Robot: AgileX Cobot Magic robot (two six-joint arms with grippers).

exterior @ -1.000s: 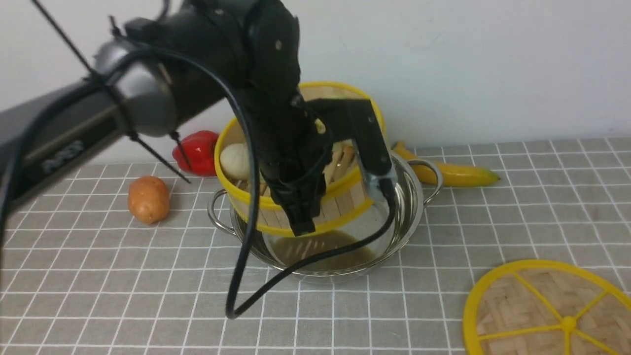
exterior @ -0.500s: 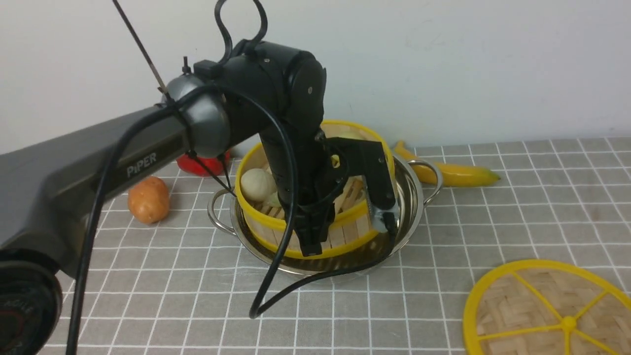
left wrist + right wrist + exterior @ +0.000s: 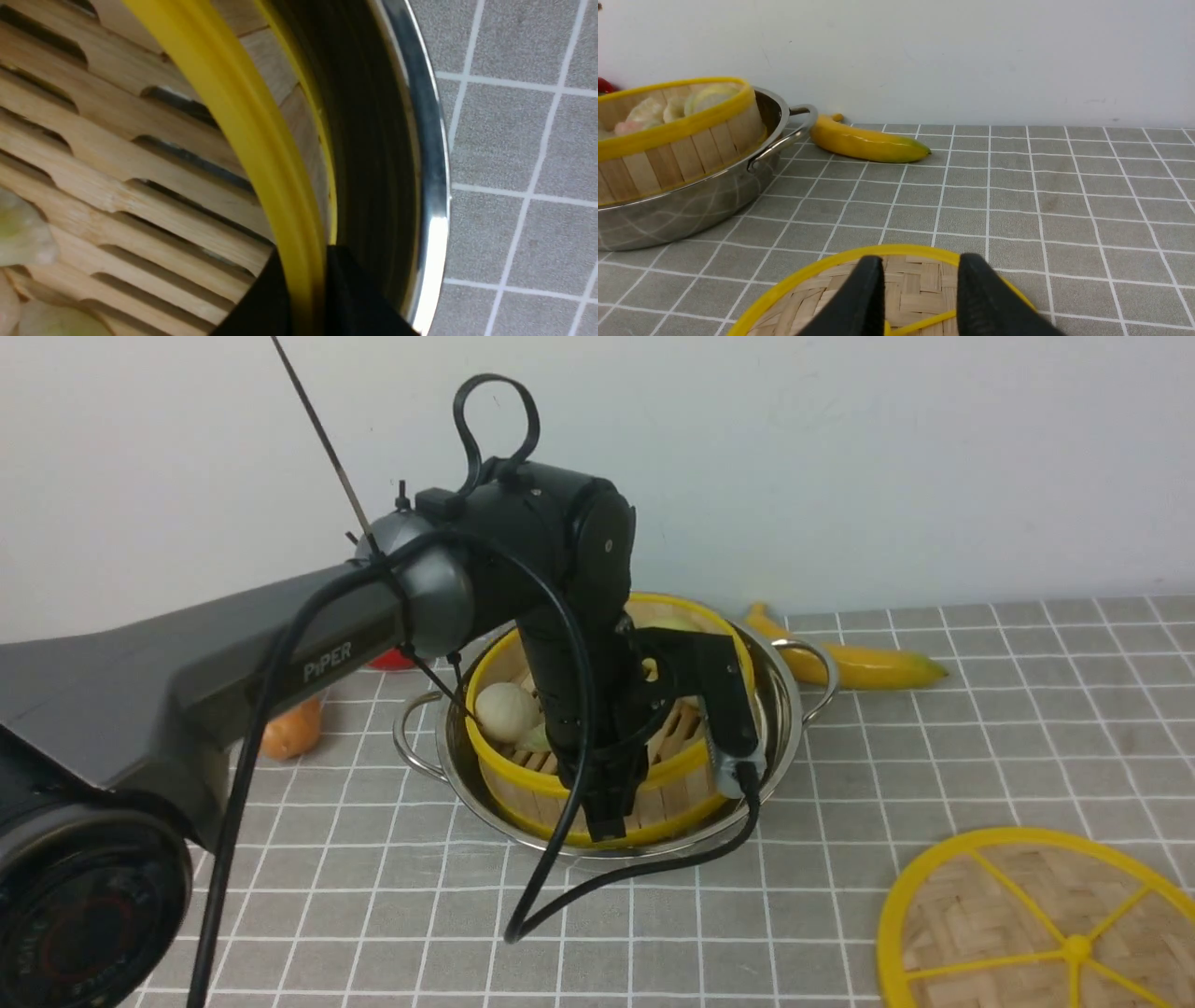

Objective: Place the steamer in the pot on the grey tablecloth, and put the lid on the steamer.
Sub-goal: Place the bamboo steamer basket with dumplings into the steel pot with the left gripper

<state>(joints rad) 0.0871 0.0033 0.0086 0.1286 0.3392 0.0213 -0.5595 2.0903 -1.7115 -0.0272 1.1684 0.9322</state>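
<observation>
Now that the steamer [image 3: 504, 784] sits inside the pot [image 3: 794, 700] at frame centre on the grey tablecloth [image 3: 934, 756], you need only release it: your left gripper [image 3: 306, 289] pinches its yellow rim. The lid [image 3: 1018, 924] waits lower right, with your right gripper [image 3: 920, 284] parted over its edge.

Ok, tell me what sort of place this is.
Probably a staged kitchen tabletop for robot practice: a grey tablecloth against a bare white wall, a steel pot holding a bamboo steamer, a loose banana.
</observation>
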